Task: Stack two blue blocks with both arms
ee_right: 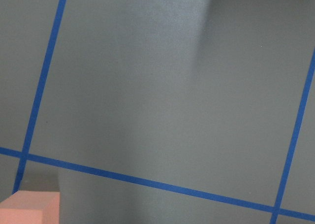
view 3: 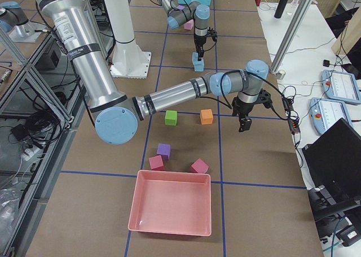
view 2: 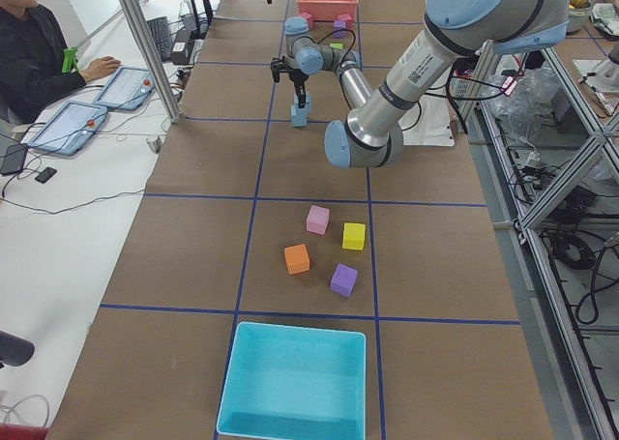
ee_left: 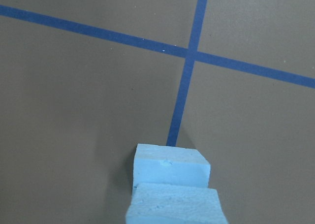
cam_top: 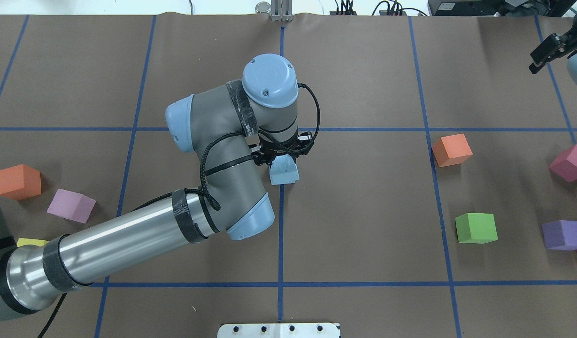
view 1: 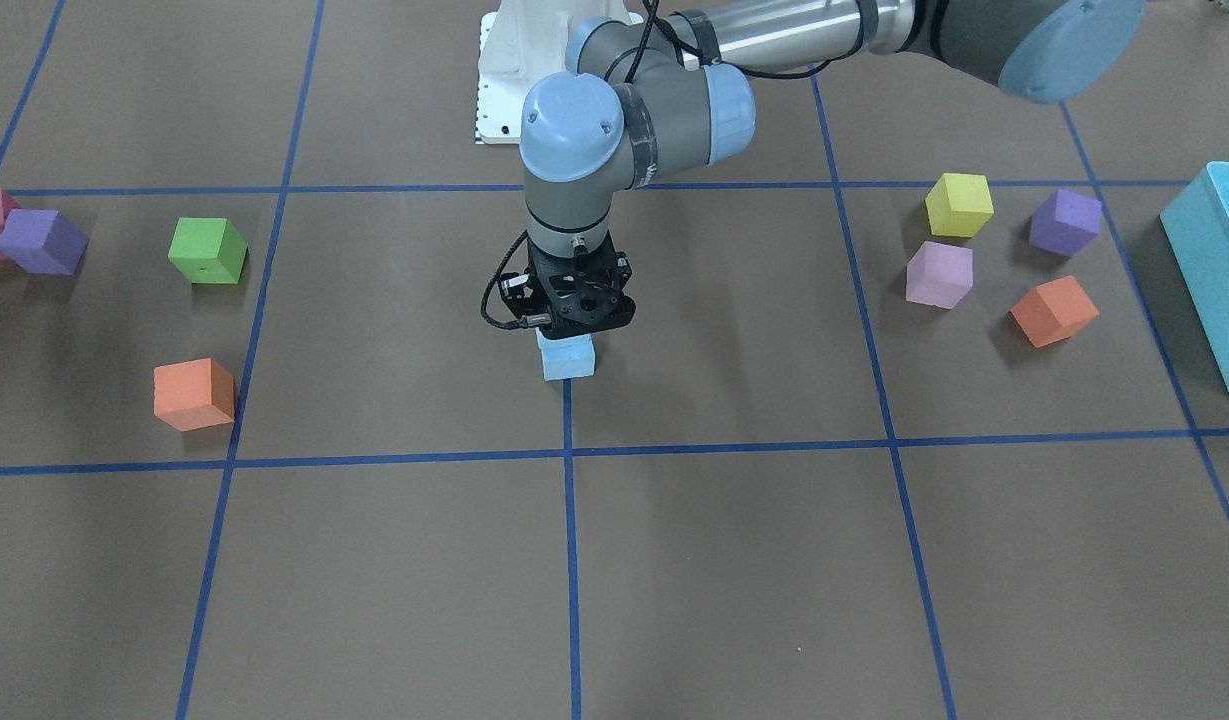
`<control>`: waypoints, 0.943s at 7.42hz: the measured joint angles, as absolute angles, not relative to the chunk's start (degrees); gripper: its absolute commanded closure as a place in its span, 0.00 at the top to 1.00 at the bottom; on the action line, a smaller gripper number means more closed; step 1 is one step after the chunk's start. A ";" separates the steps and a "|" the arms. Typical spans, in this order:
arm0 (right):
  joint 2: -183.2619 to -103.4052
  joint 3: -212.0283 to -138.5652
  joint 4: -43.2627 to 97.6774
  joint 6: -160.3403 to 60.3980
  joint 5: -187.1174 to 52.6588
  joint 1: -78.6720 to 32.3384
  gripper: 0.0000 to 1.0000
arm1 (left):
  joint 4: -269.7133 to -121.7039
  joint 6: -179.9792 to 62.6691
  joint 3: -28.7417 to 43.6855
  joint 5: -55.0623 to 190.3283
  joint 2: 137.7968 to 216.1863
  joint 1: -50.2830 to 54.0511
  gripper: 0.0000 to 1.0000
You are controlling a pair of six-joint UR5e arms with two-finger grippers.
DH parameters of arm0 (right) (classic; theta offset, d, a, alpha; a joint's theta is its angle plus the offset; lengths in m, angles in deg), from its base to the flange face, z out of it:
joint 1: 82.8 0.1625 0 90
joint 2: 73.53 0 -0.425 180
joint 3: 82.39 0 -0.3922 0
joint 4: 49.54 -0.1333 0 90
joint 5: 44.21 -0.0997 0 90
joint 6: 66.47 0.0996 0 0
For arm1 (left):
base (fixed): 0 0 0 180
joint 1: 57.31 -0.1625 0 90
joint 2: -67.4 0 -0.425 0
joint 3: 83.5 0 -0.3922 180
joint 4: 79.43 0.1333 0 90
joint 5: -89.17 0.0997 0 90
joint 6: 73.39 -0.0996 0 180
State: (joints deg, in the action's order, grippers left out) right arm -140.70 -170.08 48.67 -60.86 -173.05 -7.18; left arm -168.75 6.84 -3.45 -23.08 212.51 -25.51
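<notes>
Upper blue block [ee_left: 174, 207] over lower blue block [ee_left: 172, 165], mid-frame on counter [view 1: 734, 560].
Left hand [view 1: 566, 332] directly above; cannot tell grip. Right hand [cam_top: 546, 54] upper right, open and empty.

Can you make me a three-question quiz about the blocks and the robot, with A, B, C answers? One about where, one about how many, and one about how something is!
1. Where are the blue blocks?
A. in the turquoise bin
B. under the left gripper, in the middle of the table
C. beside the green cube

2. How many orange cubes lie on the table?
A. none
B. four
C. two

3. How do the two blue blocks sit?
A. one on top of the other
B. side by side, apart
C. at opposite table ends

Answers:
1 B: the front view shows them right below the left gripper, on a tape line.
2 C: there is one on each side of the middle.
3 A: the left wrist view shows the upper blue block on the lower blue block, a bit off-centre.
</notes>
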 measured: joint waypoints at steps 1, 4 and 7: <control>-140.68 -170.04 48.65 -60.85 -173.05 -7.19 1.00 | -168.78 6.58 -3.53 -23.04 212.58 -25.41 0.45; -140.67 -170.02 48.64 -60.85 -173.02 -7.21 1.00 | -168.63 5.91 -3.37 -23.07 212.67 -24.85 0.46; -140.67 -170.02 48.60 -60.85 -173.03 -7.21 1.00 | -168.47 5.60 -3.26 -23.07 212.84 -24.17 0.75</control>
